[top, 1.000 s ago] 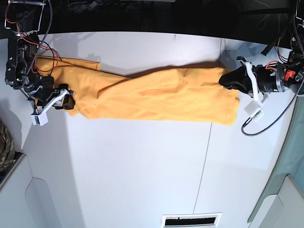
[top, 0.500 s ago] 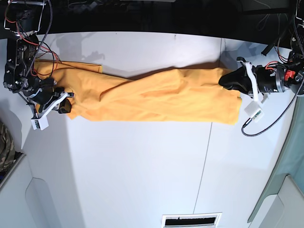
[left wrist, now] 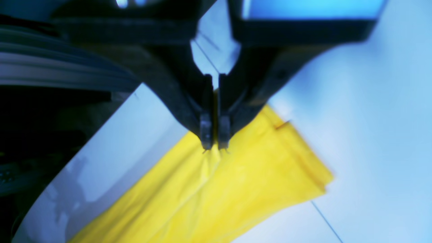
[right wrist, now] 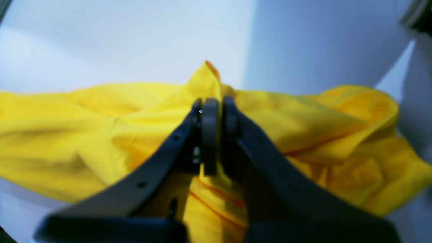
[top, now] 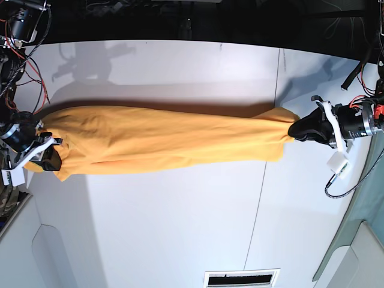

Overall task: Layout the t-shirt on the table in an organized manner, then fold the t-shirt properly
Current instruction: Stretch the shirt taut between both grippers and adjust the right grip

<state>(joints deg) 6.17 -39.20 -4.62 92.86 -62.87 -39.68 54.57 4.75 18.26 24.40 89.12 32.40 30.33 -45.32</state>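
1. Right, left wrist view: left gripper (left wrist: 212, 146) has its jaws pressed together with only a thin slit between them, pinching a bunched bit of the t-shirt (left wrist: 243, 182) at the tips.
2. Same view: the shirt fans out from the pinch toward the lower left; a hemmed edge runs down the right side to a folded corner. The cloth lies over the white table (left wrist: 371, 118), and a thin dark seam line (left wrist: 325, 221) shows just below that corner. View is blurry.
3. Right wrist view: right gripper (right wrist: 211, 108) is clamped tight on a raised fold of the t-shirt (right wrist: 303, 118); a peak of fabric sticks up just past the tips.
4. Same view: shirt spreads to both sides of the gripper in soft wrinkles, with more cloth under the fingers. White table (right wrist: 135, 40) behind it. Soft focus.
5. Base view: t-shirt (top: 168, 141) is stretched into one long band across the table (top: 180, 228), running from the view's left edge to right of the seam line (top: 259, 198).
6. Base view: right gripper (top: 49, 157) grips the shirt's left end; left gripper (top: 294, 131) grips the narrowed right end. Jaws too small to read here.
7. Base view: camouflage-patterned cloth (top: 6, 201) shows at the left edge, below the right arm, apart from the shirt.
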